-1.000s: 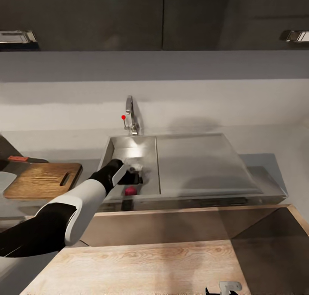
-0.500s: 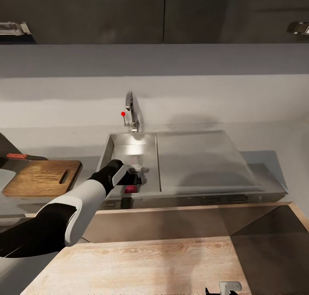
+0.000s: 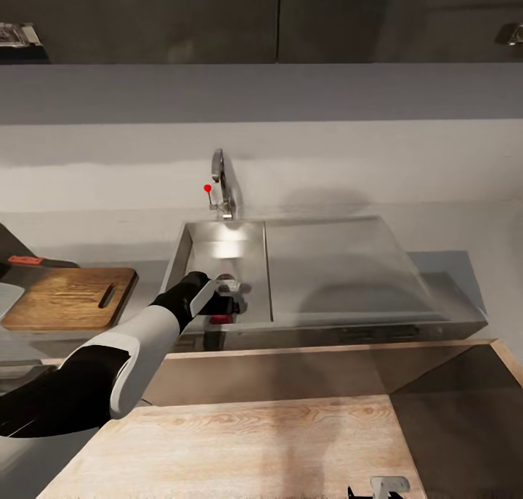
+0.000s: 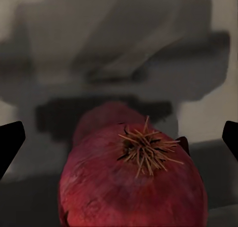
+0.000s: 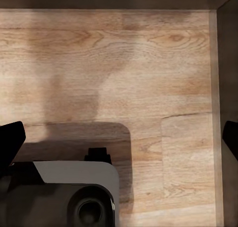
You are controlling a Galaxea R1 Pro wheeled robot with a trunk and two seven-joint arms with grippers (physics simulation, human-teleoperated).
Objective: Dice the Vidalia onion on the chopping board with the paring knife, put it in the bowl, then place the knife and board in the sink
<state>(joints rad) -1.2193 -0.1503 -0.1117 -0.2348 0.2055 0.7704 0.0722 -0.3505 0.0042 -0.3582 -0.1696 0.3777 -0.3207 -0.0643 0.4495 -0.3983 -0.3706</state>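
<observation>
Left gripper point(image 3: 226, 304) hung over the near end of the sink point(image 3: 218, 248) basin, fingers wide apart – in the left wrist view both dark fingertips point(image 4: 11, 142) sat at the far edges of the frame with the onion point(image 4: 134, 182) centred between them, not touching either. Onion was red-skinned, root tuft pointing up at the camera, so its axis ran roughly along the gripper's approach, straight ahead of the open jaws. In the head view just a sliver of red point(image 3: 220, 319) showed under the gripper at the basin's near wall. Left arm was clearly the nearer one; right gripper point(image 5: 119, 138) was well apart, wide open over the wooden surface point(image 5: 124, 63), holding nothing. Chopping board point(image 3: 69, 297) lay on the tabletop point(image 3: 450, 266) left of the sink – paring knife point(image 3: 29, 261) just at its far-left edge. Likely next: lower a bit and close.
</observation>
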